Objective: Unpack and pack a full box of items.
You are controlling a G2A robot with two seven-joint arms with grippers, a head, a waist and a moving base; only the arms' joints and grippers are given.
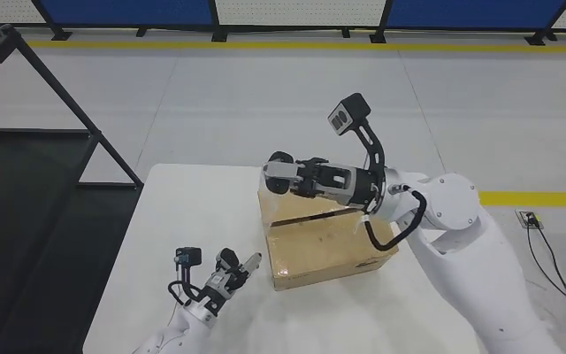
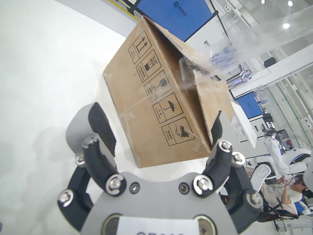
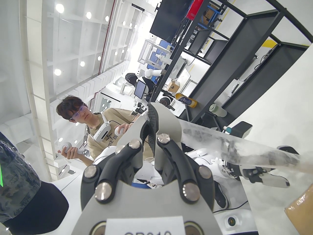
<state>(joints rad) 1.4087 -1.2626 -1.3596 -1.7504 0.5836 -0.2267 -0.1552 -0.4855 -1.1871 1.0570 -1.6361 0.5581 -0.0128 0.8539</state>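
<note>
A brown cardboard box [image 1: 327,243] sits on the white table [image 1: 177,221], its top flaps slightly raised. My right gripper [image 1: 281,174] hovers over the box's far left corner. In the right wrist view, this gripper [image 3: 149,113] is shut on a strip of clear tape [image 3: 227,145] that stretches back toward the box corner [image 3: 299,206]. In the left wrist view the tape [image 2: 244,42] rises off the box's top seam, with the box [image 2: 156,94] just ahead. My left gripper [image 1: 239,265] is low over the table near the box's front left side, open and holding nothing [image 2: 159,128].
A black metal rack [image 1: 53,177] stands beside the table's left edge. White tabletop extends to the left of the box and in front of it. The box's printed side [image 2: 159,99] faces my left gripper.
</note>
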